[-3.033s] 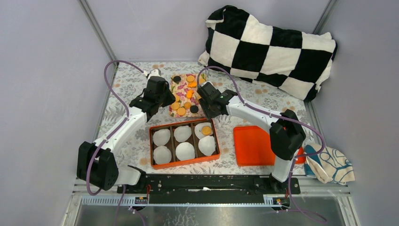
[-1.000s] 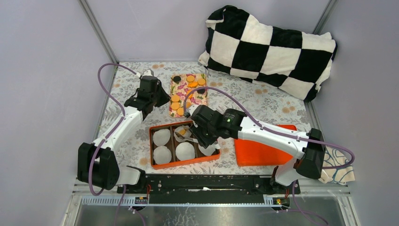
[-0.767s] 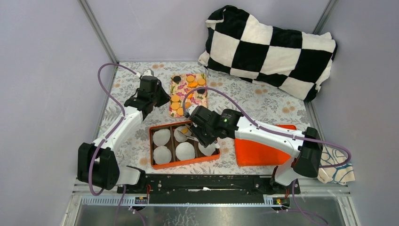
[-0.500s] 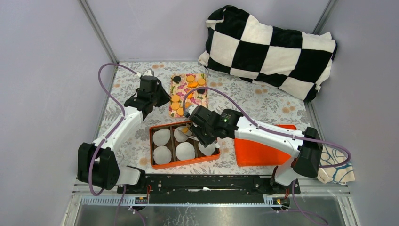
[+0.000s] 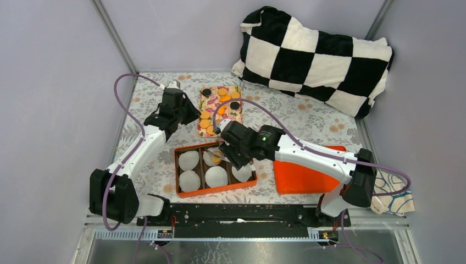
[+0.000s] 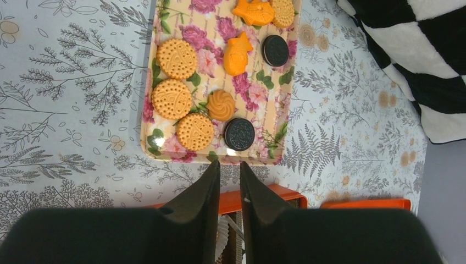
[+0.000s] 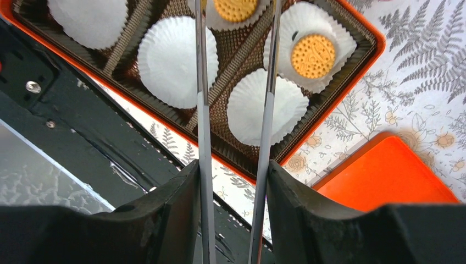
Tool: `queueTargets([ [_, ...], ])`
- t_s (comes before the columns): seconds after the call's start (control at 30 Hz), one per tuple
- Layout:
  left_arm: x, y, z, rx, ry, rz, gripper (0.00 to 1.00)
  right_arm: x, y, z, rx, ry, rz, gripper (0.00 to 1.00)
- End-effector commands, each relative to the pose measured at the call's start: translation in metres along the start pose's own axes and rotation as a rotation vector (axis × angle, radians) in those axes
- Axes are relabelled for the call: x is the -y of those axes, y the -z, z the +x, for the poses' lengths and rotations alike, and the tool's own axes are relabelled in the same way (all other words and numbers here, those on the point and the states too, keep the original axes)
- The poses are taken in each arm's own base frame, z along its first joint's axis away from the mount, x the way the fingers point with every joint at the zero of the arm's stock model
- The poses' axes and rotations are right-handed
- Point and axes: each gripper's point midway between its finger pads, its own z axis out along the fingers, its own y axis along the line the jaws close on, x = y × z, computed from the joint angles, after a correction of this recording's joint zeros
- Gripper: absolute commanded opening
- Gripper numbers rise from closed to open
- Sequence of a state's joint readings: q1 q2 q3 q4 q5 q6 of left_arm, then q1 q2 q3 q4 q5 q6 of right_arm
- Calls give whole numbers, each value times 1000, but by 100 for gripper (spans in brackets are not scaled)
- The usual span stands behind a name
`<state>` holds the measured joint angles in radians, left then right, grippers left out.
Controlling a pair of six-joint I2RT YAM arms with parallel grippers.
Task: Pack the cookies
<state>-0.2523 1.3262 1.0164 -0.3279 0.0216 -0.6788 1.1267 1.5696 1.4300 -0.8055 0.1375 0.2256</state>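
Observation:
Orange and black cookies lie on a floral tray, which also shows in the left wrist view. An orange box holds several white paper cups. My right gripper is shut on metal tongs over the box. The tong arms are apart, with one orange cookie lying in a back cup between them. A second orange cookie lies in the cup beside it. My left gripper is shut and empty, hovering at the tray's left edge.
An orange lid lies right of the box. A black-and-white checkered pillow fills the back right. A patterned cloth lies at the right edge. Purple cables arch over both arms.
My right arm carried the tongs from the floral tray to the box, and an orange cookie now lies in the middle back cup. My left arm drew back slightly from the tray.

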Motion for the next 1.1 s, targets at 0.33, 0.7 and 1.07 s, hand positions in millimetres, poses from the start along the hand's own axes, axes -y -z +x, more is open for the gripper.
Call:
queueTargets([
  [0.33,10,17,-32,97,2,-2,24,40,10,-77,215,10,205,47],
  [0.7,3,12,-30,92,-5,-32,24,84,-46,-134,234,-46,189,47],
  [1.07,-2,8,-28,82,-3,-45,24,74,-95,-130,154,-59,113,46],
])
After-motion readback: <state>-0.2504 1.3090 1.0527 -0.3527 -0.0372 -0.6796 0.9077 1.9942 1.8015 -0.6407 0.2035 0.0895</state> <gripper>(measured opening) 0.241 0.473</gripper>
